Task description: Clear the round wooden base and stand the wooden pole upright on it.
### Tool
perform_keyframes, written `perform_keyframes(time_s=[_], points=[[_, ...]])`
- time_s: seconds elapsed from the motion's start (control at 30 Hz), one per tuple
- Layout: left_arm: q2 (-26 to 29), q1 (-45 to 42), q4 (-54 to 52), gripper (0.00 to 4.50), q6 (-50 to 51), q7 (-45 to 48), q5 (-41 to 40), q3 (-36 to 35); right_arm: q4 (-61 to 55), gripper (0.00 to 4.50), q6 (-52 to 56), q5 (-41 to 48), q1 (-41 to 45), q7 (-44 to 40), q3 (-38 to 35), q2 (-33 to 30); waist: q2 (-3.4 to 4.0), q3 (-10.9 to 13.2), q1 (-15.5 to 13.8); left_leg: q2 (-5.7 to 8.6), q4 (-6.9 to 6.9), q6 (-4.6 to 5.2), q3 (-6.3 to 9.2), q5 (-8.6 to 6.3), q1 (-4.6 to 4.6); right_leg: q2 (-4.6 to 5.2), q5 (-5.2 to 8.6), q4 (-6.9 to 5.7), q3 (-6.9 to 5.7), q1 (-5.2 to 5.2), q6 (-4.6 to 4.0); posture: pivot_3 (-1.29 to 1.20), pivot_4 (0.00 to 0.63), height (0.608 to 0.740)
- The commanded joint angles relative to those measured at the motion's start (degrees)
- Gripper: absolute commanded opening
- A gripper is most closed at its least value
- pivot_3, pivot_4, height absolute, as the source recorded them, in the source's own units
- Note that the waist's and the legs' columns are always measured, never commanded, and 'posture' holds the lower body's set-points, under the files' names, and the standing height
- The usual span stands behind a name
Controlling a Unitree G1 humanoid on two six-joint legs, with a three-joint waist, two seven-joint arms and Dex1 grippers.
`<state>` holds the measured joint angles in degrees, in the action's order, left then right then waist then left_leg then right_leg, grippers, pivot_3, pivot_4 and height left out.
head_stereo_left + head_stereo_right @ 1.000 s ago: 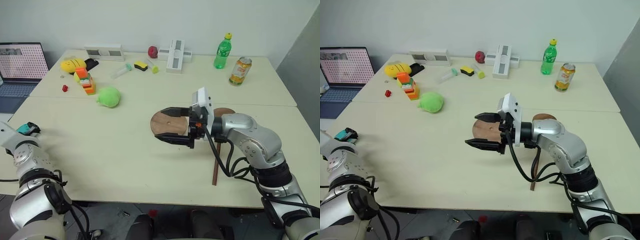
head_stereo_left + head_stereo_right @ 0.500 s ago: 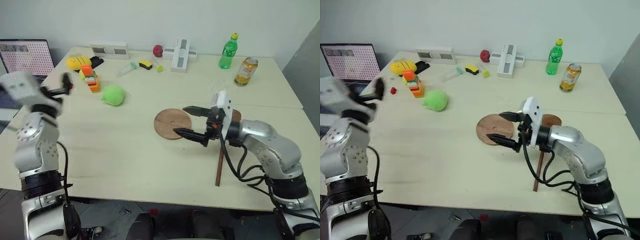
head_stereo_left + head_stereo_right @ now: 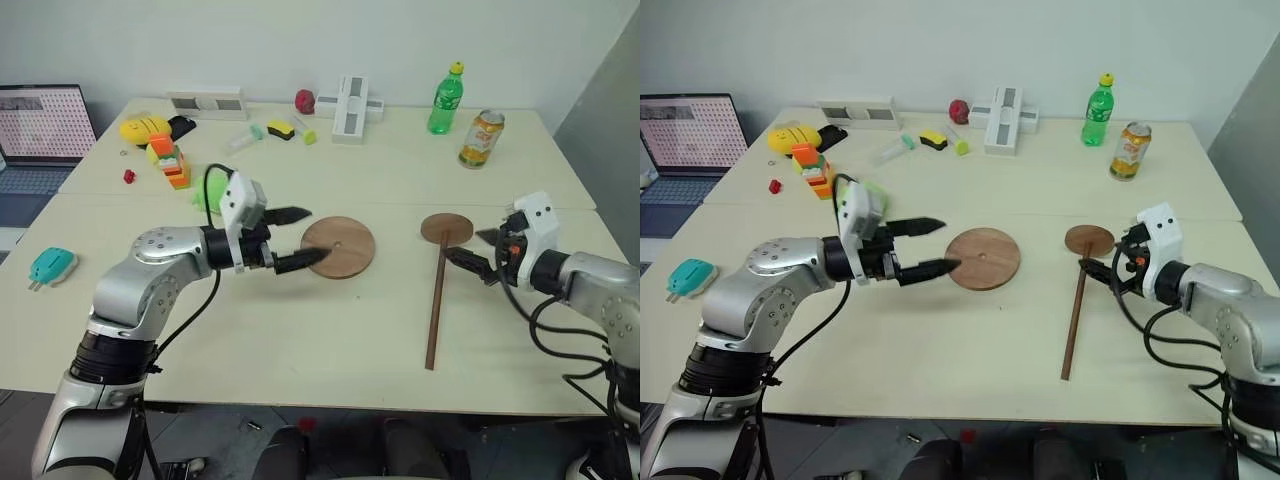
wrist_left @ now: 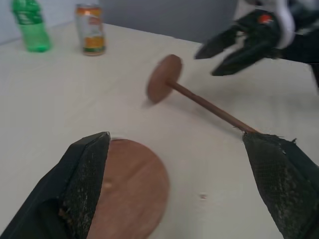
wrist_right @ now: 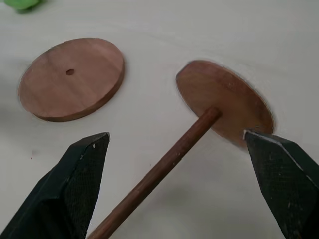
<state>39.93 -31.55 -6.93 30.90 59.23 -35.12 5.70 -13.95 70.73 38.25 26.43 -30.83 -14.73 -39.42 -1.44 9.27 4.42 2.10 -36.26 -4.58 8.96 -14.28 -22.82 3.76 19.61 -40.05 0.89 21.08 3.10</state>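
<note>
The round wooden base (image 3: 338, 247) lies flat mid-table, a small hole at its centre and nothing on top of it. To its right the wooden pole (image 3: 436, 300) lies flat on the table, its disc end (image 3: 1089, 240) at the far side. My left gripper (image 3: 305, 237) hovers open and level at the base's left edge, pointing right; from its wrist I see the base (image 4: 129, 189) and the pole (image 4: 209, 107). Open as well, my right gripper (image 3: 470, 248) sits just right of the pole's disc, pointing left at the pole (image 5: 164, 164) and the base (image 5: 72, 77).
A green plush ball (image 3: 207, 192) sits behind my left gripper. At the back stand a green bottle (image 3: 445, 100), a can (image 3: 481, 140), white blocks (image 3: 350, 105), orange blocks (image 3: 172, 163) and a yellow toy (image 3: 145, 128). A laptop (image 3: 40, 125) and a teal plug (image 3: 50, 267) are at left.
My left arm swung in from the table's left edge to the base. My right gripper drew back off the base to the right, ending beside the pole's disc. Both stayed open.
</note>
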Motion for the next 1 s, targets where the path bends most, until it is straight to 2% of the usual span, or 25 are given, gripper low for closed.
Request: perform_keyframes(time_s=[0.03,0.13,0.27,0.37,0.87,1.0], points=[[-0.4,-2.4,-1.9,4.44,-0.3,3.8,-0.2,0.3,8.7,4.50,10.7,5.6,5.6,-3.2,-2.7,-0.5,0.01,0.0,0.0,-0.03,0.00,0.01,0.01,0.00,0.00,-0.01,0.00,0.01,-0.02,-0.01,0.00,0.00,0.150,0.740],[-1.2,-3.2,-3.5,4.44,0.8,4.5,-0.6,0.9,16.8,4.50,12.4,5.4,8.9,-6.7,0.6,-2.0,0.01,0.0,-0.1,-0.01,0.02,0.01,-0.01,0.00,-0.03,0.00,0.00,0.07,-0.04,-0.02,0.00,0.00,0.150,0.740],[-1.2,-2.1,-6.1,4.44,2.2,3.2,-0.5,-0.1,27.8,4.50,9.6,1.9,13.6,-11.0,6.6,-4.3,0.04,0.0,0.1,-0.01,0.02,0.02,-0.07,-0.01,-0.03,0.01,0.00,0.08,0.00,-0.01,0.00,0.00,0.150,0.740],[-1.2,-0.6,-8.1,4.44,3.6,2.0,-1.1,-1.1,33.5,4.50,7.5,-0.3,17.2,-12.2,8.9,-3.8,0.06,0.0,0.4,-0.02,0.01,0.03,-0.10,-0.01,-0.02,0.01,0.00,0.06,0.03,0.00,0.00,0.00,0.150,0.740],[-0.2,1.6,-11.2,4.44,5.8,1.2,-1.0,-2.1,46.8,4.50,2.5,-6.8,24.5,-18.8,16.2,0.8,0.08,0.0,0.4,-0.05,-0.02,0.01,-0.07,0.00,-0.03,0.00,0.00,0.05,-0.01,0.01,0.01,0.00,0.150,0.740],[0.1,2.1,-11.7,4.50,5.9,1.3,-0.9,-2.1,49.0,3.78,1.7,-8.1,25.1,-19.7,16.2,1.0,0.08,0.0,0.4,-0.04,-0.03,0.01,-0.08,0.00,-0.03,0.01,0.00,0.05,0.00,0.01,0.01,0.00,0.150,0.740]])
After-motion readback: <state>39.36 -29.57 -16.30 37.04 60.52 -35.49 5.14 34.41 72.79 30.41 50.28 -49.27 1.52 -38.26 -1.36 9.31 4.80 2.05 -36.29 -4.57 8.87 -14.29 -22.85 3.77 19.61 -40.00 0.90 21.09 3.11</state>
